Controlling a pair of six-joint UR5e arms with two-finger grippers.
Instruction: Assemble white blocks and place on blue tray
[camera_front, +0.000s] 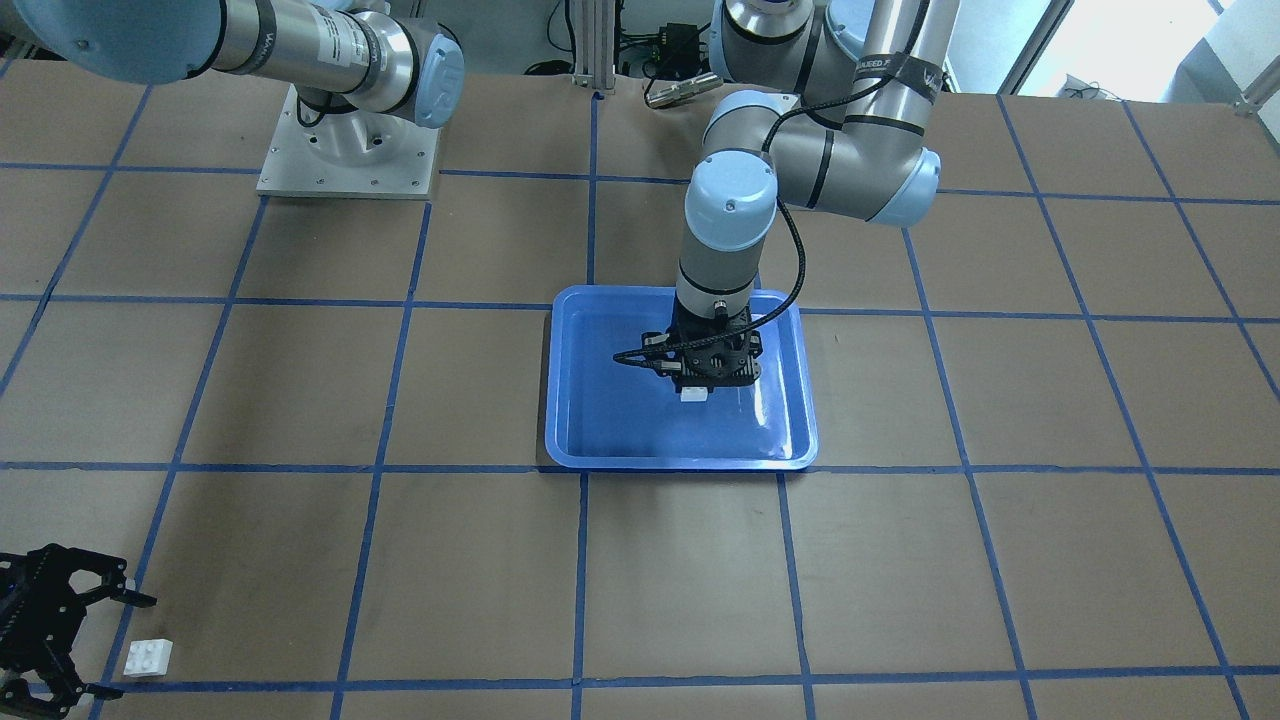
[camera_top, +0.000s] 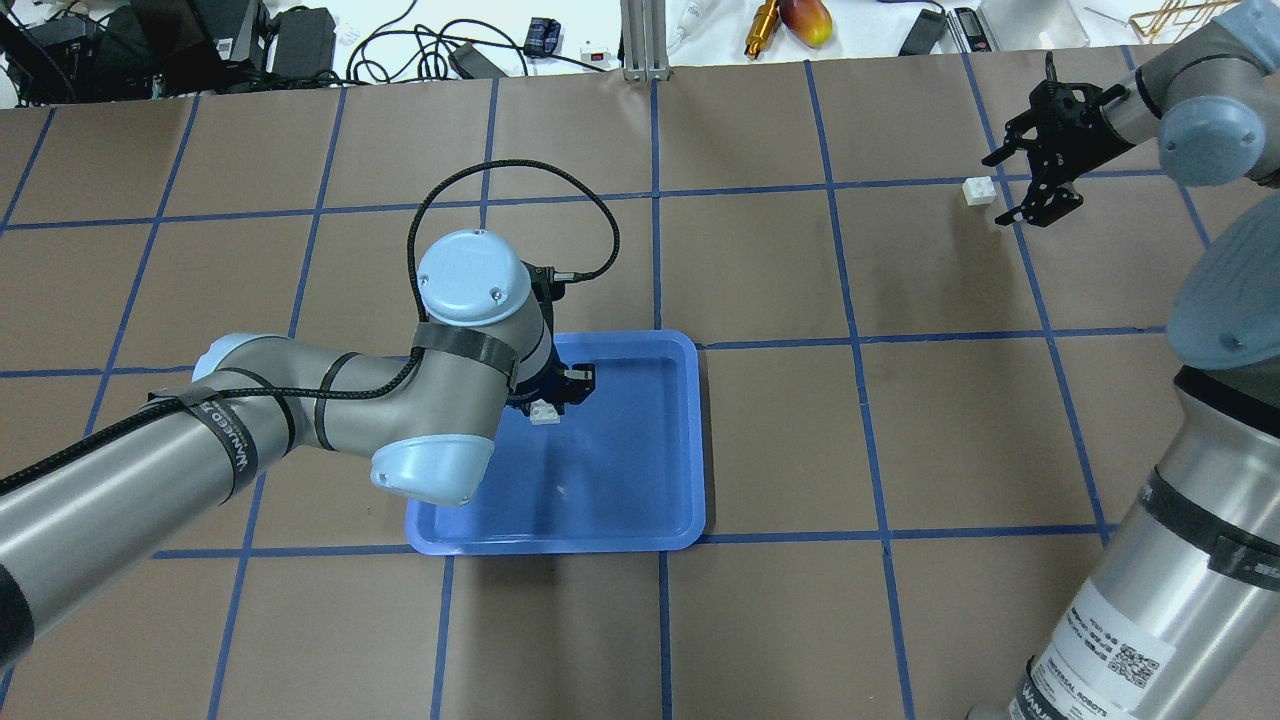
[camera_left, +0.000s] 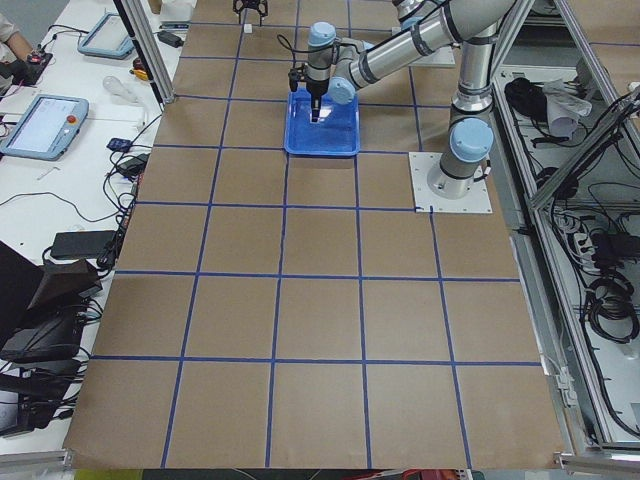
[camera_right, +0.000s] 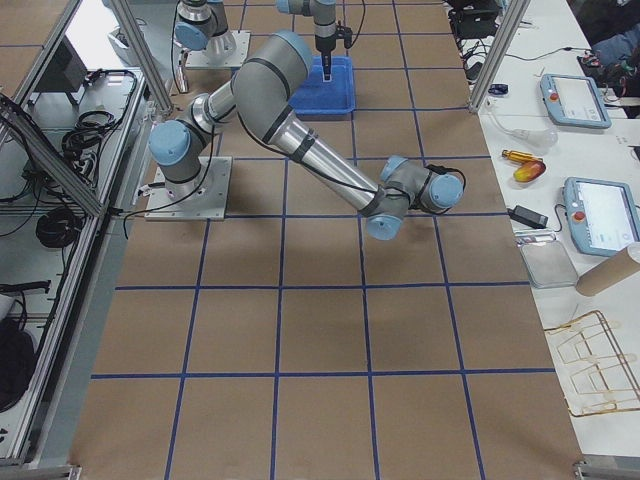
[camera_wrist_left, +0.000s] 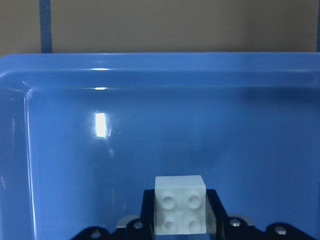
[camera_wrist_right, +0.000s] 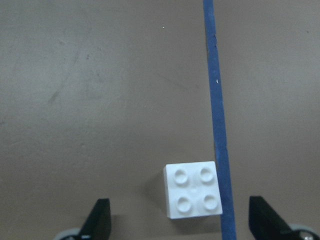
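Note:
The blue tray lies at the table's middle and also shows in the front view. My left gripper hangs over its inner part, pointing down, shut on a small white four-stud block. The left wrist view shows that block gripped between the fingers, low over the tray's floor. A second white block lies on the brown paper far from the tray. My right gripper is open, with its fingers on either side of that block and not touching it.
The right arm's base plate is bolted to the table. Cables, power bricks and an aluminium post line the table's far edge in the overhead view. Blue tape lines grid the brown paper.

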